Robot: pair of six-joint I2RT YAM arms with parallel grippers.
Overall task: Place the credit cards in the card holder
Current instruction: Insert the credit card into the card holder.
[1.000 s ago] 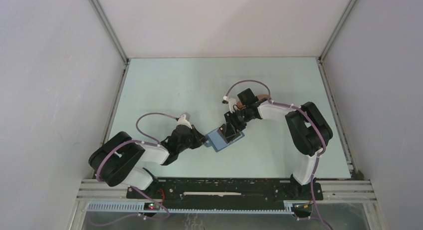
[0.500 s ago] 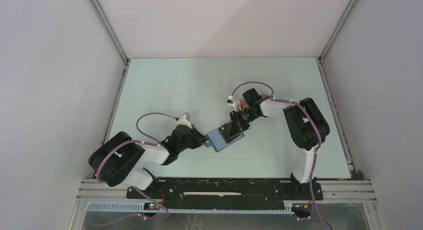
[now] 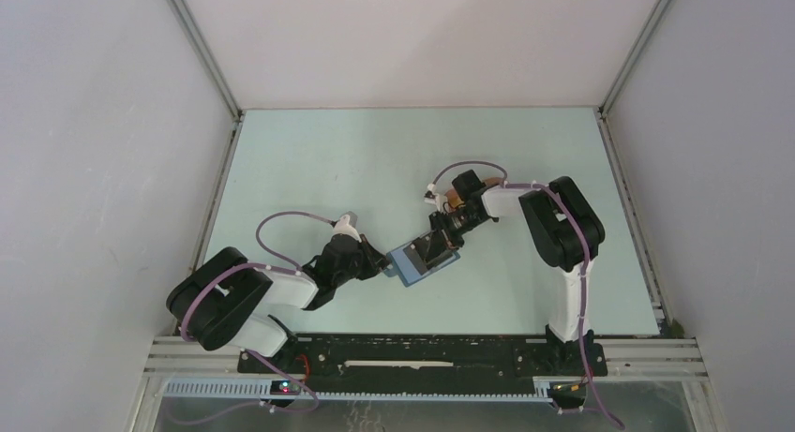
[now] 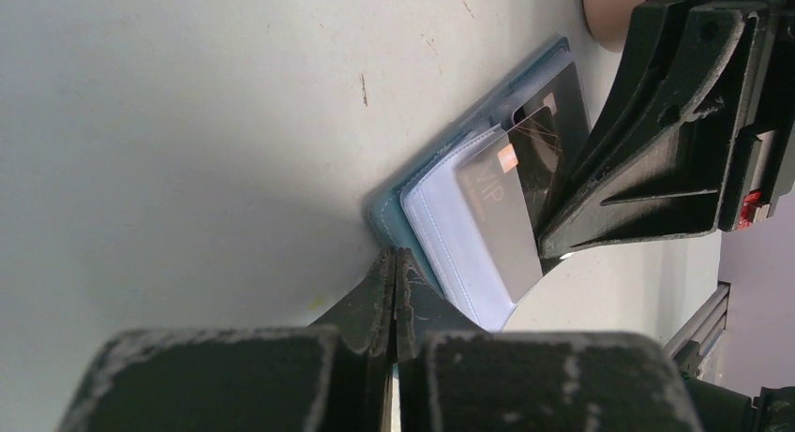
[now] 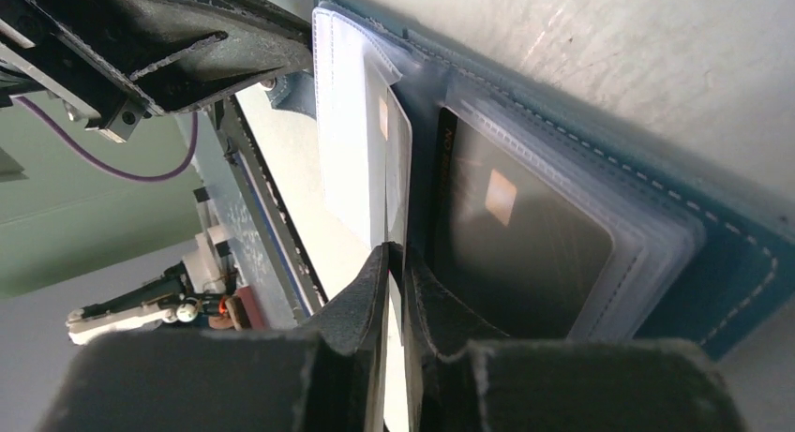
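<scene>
Starting at the left: the left gripper (image 3: 379,261) reaches in low over the pale table (image 3: 309,170), its jaws pressed flat together with no gap. The tips sit right at the near-left corner of the card holder (image 3: 407,263). I can't tell whether they nip any of the cover.

One card holder, lying open near the middle of the table between the two arms, lighter blue inside facing up. Its long axis runs on a slant, from the near-left by the left gripper up toward the far-right. Clear sleeves (image 4: 450,245) fan out of it.

Now the credit cards: I count two, both dark.

- The VIP card (image 4: 502,221) has a small orange chip square. It is tipped up off the sleeves, not flat. Its long side runs along the stitched sleeve edge, and one long side faces the left gripper.
- The second card (image 5: 534,245) lies flat inside a clear sleeve, chip square up, right beside the first.

The right gripper (image 5: 395,263) comes down on the card holder's far-right half. Its jaws are squeezed to a thin slit, one finger on each face of the VIP card.

Just behind that wrist, one peach tray (image 4: 609,6) peeks out, mostly hidden.
</scene>
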